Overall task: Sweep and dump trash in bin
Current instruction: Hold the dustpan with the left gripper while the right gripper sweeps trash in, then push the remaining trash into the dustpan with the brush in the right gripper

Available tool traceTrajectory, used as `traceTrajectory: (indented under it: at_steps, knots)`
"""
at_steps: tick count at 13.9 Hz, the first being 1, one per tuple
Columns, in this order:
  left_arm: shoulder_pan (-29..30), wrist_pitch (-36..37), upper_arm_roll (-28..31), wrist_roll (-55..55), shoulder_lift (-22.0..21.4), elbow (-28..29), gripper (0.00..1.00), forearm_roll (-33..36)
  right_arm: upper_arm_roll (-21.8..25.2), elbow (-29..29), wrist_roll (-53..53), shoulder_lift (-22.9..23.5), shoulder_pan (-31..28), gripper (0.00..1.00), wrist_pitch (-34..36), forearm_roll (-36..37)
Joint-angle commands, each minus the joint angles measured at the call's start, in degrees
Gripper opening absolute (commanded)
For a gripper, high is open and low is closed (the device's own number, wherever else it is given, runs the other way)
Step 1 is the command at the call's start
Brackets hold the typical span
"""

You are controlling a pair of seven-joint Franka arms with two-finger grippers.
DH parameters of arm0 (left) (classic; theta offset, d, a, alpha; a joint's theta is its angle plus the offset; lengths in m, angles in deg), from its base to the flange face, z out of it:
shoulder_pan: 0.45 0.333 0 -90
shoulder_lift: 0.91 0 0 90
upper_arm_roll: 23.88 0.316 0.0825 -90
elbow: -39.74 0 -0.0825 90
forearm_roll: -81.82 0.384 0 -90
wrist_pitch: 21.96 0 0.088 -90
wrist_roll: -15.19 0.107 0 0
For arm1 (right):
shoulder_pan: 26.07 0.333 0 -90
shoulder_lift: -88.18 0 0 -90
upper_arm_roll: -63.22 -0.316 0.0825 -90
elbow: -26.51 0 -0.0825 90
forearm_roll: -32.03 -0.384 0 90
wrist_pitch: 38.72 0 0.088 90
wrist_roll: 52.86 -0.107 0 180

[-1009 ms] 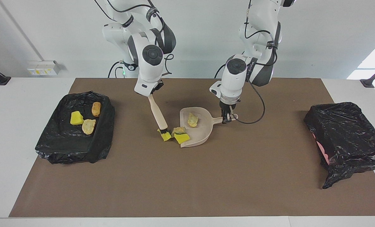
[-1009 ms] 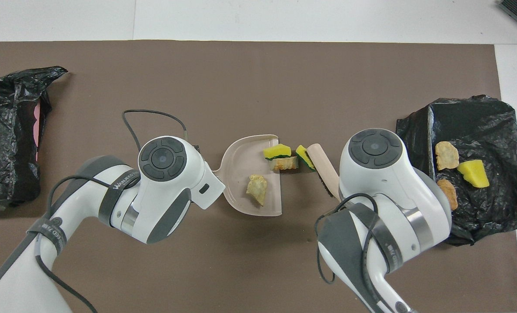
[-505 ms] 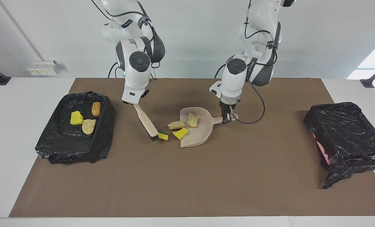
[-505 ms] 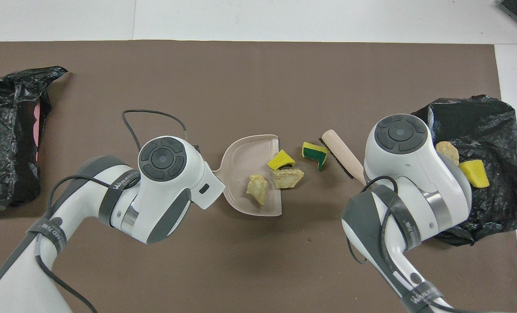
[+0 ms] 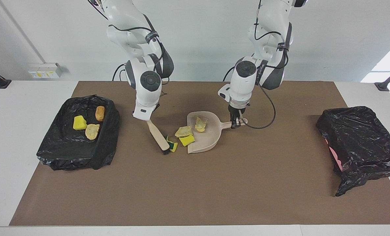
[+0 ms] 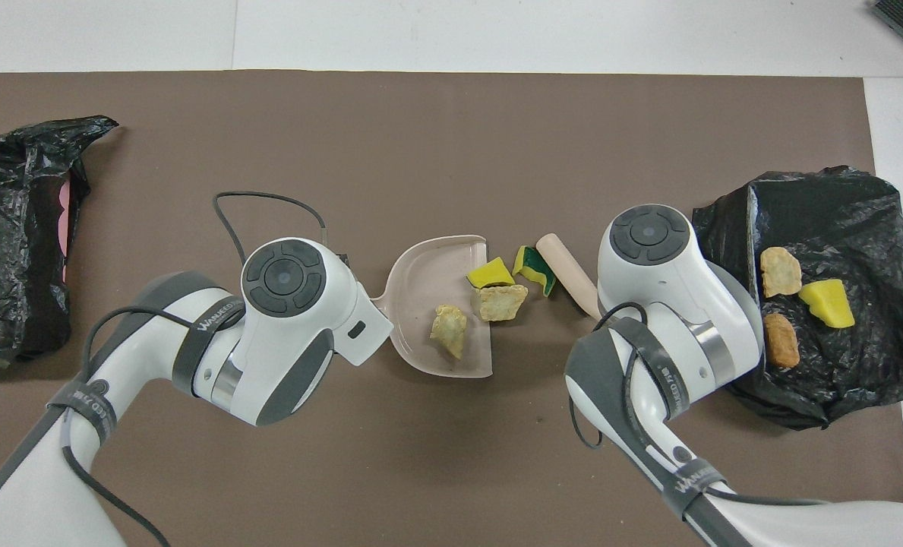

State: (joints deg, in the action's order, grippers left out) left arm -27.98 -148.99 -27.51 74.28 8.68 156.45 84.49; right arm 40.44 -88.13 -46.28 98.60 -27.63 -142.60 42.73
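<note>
Sweep partly done: one trash lump in dustpan at frame centre, two scraps at its lip, green-yellow sponge against brush on desk; left hand clamped on pan handle, right hand grips brush; dump pending.

Facing and overhead cameras, half a turn apart, share the dustpan.

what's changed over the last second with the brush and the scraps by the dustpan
The right gripper drew the brush back, then swept in again, nudging the yellow-green sponge toward the dustpan. The bread lump shifted nearer the robots. The left gripper stayed on the dustpan handle.
</note>
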Motion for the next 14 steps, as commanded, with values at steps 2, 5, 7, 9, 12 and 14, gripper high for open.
traceTrajectory:
  at_steps: [2,5,7,9,12,14]
  knots:
    - [-0.77,-2.08,0.55,-0.02,-1.42,2.12,0.00,-0.47,-0.42,-0.84,-6.82,-0.75,3.13,0.00,-0.36,-8.48]
    - [-0.94,-2.16,0.55,-0.11,-1.42,2.12,0.00,-0.47,-0.42,-0.84,-10.17,-1.27,5.85,0.00,-0.28,-16.55]
    - [-0.94,-2.16,0.55,-0.11,-1.42,2.12,0.00,-0.47,-0.51,-0.06,-15.25,-1.36,7.79,0.00,0.07,-21.31]
    - [-0.94,-2.16,0.47,0.06,-1.42,2.12,0.00,-0.47,-0.51,0.12,-19.13,-1.63,9.28,0.00,-0.19,-23.78]
    - [-0.94,-2.16,0.55,-0.29,-1.42,2.12,0.00,-0.47,-0.42,2.92,-21.69,-2.41,9.82,0.00,4.27,-24.49]
    - [-0.94,-2.16,0.47,-0.37,-1.42,2.12,0.00,-0.47,-0.33,3.90,-22.22,-4.69,9.12,0.00,8.50,-24.58]
